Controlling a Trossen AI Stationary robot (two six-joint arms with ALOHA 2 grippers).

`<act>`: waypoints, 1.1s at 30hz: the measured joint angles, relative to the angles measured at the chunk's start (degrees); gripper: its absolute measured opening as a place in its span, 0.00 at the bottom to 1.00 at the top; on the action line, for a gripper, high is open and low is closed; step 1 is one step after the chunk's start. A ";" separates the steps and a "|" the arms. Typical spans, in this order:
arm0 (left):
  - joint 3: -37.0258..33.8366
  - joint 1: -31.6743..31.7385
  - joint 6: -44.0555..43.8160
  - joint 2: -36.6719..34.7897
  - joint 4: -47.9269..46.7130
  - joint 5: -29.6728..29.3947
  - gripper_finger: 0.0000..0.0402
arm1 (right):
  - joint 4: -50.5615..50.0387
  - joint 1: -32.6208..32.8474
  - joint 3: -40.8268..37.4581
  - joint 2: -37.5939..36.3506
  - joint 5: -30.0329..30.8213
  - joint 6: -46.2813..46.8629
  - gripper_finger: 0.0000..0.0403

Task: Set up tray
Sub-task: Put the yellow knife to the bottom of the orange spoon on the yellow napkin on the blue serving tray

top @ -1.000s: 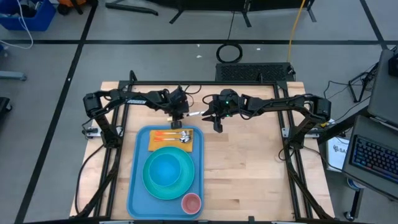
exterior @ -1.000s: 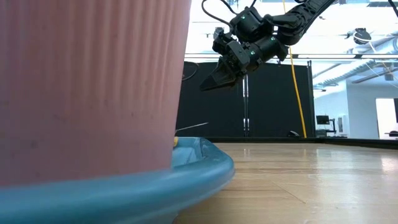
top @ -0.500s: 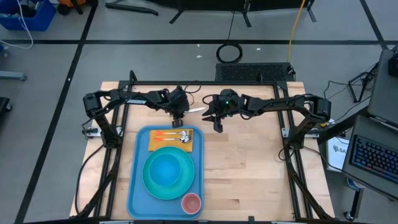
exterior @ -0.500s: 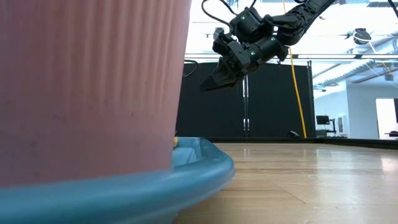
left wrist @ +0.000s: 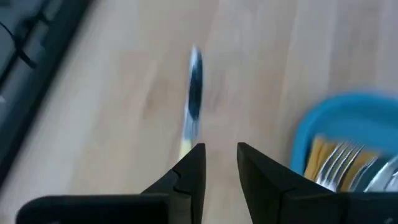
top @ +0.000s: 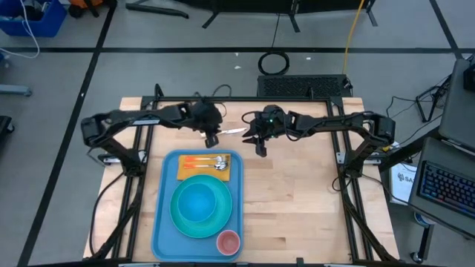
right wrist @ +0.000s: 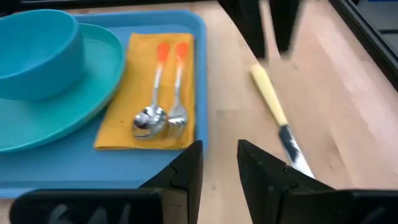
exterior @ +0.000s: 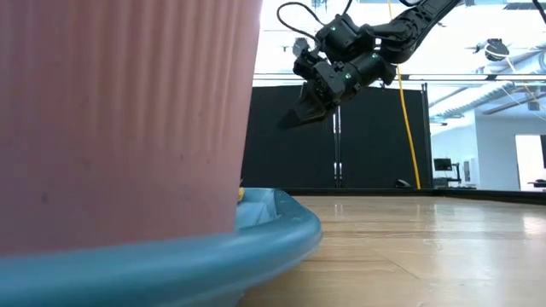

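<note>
Tray (top: 162, 222): light blue, flat on the worktop (top: 297, 200), toward its left-front part, long side running front to back; in the low view its rim (exterior: 256, 239) fills the near foreground.
Plate (top: 182, 215): turquoise, in the middle of the tray, with a blue bowl (top: 197, 202) sitting on it.
Napkin (top: 185, 170): orange-yellow, across the far end of the tray, just behind the plate.
Fork (right wrist: 178, 84) and spoon (right wrist: 152, 93): side by side on the napkin, orange handles, touching or nearly so at the heads.
Cup (top: 228, 241): pink, ribbed, at the tray's near right corner; it blocks about the left half of the low view.
Knife (top: 234, 132): yellow handle, silver blade, lying on the bare worktop beyond the tray's far edge, between the two grippers, held by neither.
Left gripper (top: 211, 139): above the worktop just beyond the tray's far edge, beside the knife's handle end; fingers (left wrist: 189, 174) a narrow gap apart, nothing between them.
Right gripper (top: 259, 149): raised over the worktop just right of the knife; fingers (right wrist: 186, 167) slightly parted, gripping nothing.
</note>
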 joint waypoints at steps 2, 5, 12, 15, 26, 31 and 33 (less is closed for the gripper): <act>-1.02 -0.32 -1.53 -3.64 0.97 1.01 0.24 | -0.43 -0.67 0.00 0.00 -0.07 0.16 0.23; -3.47 -0.92 -2.68 -8.54 4.41 3.31 0.24 | -1.70 -1.59 0.37 0.02 -2.67 0.40 0.23; -11.92 -3.06 -6.49 -19.03 14.41 7.22 0.24 | -9.10 -1.84 6.63 3.78 -3.13 -0.68 0.23; -14.94 -3.87 -7.62 -22.06 17.11 6.96 0.24 | -13.19 -1.86 12.18 7.02 -3.19 -2.39 0.23; -22.68 -6.83 -10.03 -27.62 24.07 7.06 0.24 | -35.01 -2.62 34.61 21.87 -3.30 -11.09 0.23; -25.79 -7.85 -10.83 -30.43 25.70 6.83 0.24 | -43.54 -3.37 43.36 27.38 -3.21 -13.63 0.23; -26.95 -8.03 -10.99 -31.22 25.77 7.13 0.24 | -45.50 -3.66 46.37 28.94 -3.17 -14.31 0.23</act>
